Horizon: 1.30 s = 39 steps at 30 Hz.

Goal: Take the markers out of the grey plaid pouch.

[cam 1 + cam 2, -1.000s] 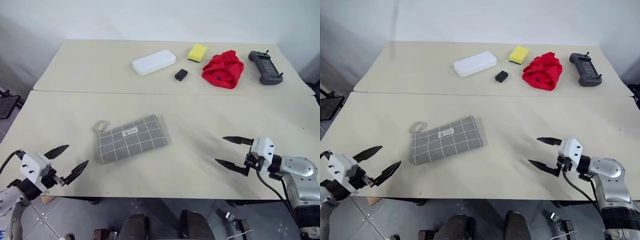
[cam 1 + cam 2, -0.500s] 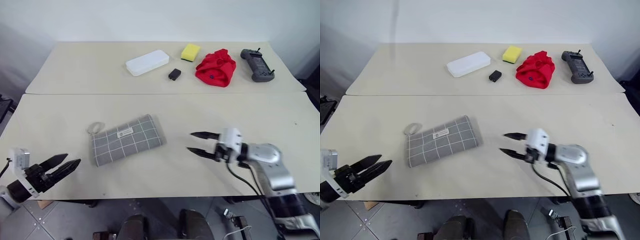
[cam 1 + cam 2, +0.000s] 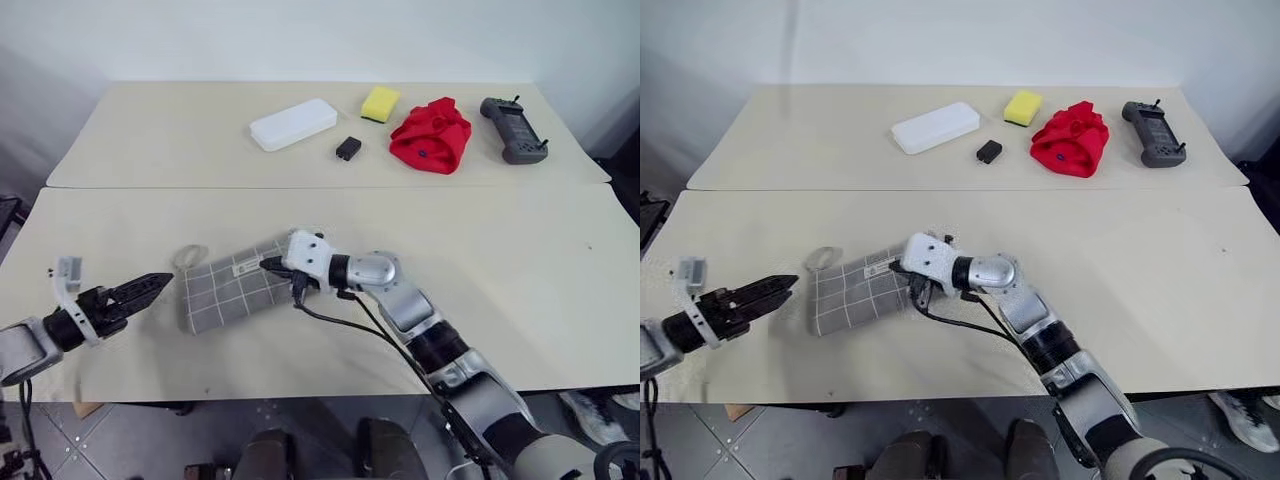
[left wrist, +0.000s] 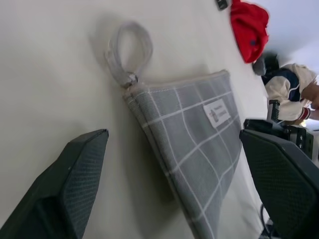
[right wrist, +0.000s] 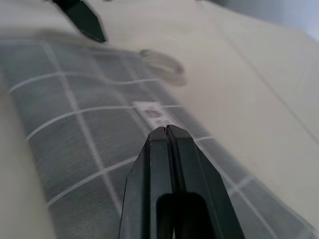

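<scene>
Pouch: the grey plaid pouch (image 3: pixel 235 290) lies flat on the near table (image 3: pixel 520 290), zipped, cord loop (image 4: pixel 127 52) toward the left gripper (image 3: pixel 150 286), whose fingers stand wide apart beside it. The right gripper (image 3: pixel 270 265) rests over the pouch's label end, fingers pressed together, gripping nothing visible. On the far table sit a white case (image 3: pixel 293 123), black block (image 3: pixel 348 148), yellow sponge (image 3: pixel 379 103), red cloth (image 3: pixel 430 136) and grey controller (image 3: pixel 513 129), well apart from the pouch.

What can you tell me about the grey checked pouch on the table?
The grey plaid pouch is a flat cloth rectangle with thin white grid lines, a small white label and a pale cord loop at one corner. It lies flat and slanted on the near table, looking closed, with no markers showing. The right gripper, shut, is over its right end near the label. The left gripper, open, points at its loop end without touching it.
</scene>
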Motion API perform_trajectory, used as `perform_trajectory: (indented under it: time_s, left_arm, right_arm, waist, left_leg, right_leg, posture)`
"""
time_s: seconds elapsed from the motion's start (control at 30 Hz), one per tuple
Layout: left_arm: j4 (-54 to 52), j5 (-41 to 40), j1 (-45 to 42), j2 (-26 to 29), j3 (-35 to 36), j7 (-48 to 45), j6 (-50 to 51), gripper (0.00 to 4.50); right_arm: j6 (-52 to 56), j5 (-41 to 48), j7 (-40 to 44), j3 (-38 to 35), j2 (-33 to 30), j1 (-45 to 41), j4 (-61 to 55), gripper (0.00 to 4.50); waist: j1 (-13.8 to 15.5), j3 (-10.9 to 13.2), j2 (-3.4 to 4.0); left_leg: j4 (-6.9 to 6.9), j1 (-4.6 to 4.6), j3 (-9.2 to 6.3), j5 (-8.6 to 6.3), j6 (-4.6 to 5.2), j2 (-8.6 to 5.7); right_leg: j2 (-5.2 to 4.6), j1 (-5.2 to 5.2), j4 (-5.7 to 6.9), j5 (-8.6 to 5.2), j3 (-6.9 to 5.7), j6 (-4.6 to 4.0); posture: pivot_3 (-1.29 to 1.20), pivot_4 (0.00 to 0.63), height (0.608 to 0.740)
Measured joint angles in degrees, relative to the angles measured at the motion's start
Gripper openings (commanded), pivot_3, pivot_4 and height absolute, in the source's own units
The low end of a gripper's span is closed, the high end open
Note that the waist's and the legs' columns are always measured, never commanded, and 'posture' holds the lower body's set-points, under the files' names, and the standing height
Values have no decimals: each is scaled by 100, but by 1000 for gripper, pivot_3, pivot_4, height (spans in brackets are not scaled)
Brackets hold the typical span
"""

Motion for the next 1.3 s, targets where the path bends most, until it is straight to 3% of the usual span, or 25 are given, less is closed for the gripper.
perform_trajectory:
  time_s: [0.4,0.83,0.93,1.3]
  left_arm:
    - [994,318,-1235,166,-592,-121,1376,4500]
    - [1679,643,-1735,4,-804,-551,1560,4500]
    - [1713,725,-1834,-4,-968,-634,1567,3906]
    - [1915,1085,-1929,-263,-894,-635,1508,527]
  right_arm:
    - [-609,-87,446,78,-233,-17,344,28]
    - [-798,-82,555,39,-316,-25,467,28]
    - [-826,-82,597,23,-377,-24,460,0]
    - [-902,-83,621,-38,-526,-12,438,0]
  waist:
    - [-41,-1,-2]
    - [-41,-2,-3]
    - [-31,-2,-4]
    - [-45,-2,-4]
  left_leg:
    - [3,22,7,4,-27,6]
    - [4,22,9,6,-33,10]
    - [5,22,9,6,-33,10]
    - [5,22,12,6,-33,12]
  right_leg:
    - [43,15,-2,-1,39,-1]
    - [47,13,-2,-3,45,-5]
    - [46,14,-2,-3,48,-5]
    - [47,13,-3,-3,48,-6]
  posture:
    - [0,150,740]
    - [0,150,740]
    - [0,150,740]
    - [0,150,740]
